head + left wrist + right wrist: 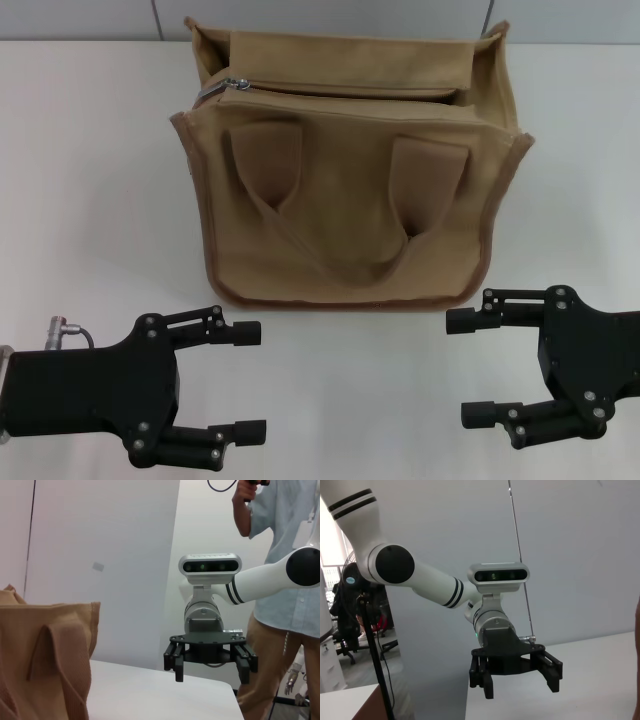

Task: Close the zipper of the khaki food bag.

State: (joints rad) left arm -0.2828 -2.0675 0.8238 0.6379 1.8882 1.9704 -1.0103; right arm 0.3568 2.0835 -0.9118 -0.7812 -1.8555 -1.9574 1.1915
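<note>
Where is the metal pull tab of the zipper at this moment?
In the head view, the pull tab lies at the left end of the zipper, on top of the khaki food bag, far beyond the open left gripper.

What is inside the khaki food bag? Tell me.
Nothing shows inside the khaki food bag. The zipper runs across its top with the pull tab at the robot's left end; tan fabric hides the contents.

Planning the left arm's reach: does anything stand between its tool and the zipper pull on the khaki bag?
Nothing separate does. The open left tool sits on the bag's near side; the small silver zipper pull lies on top of the tan canvas bag, at its far left corner.
</note>
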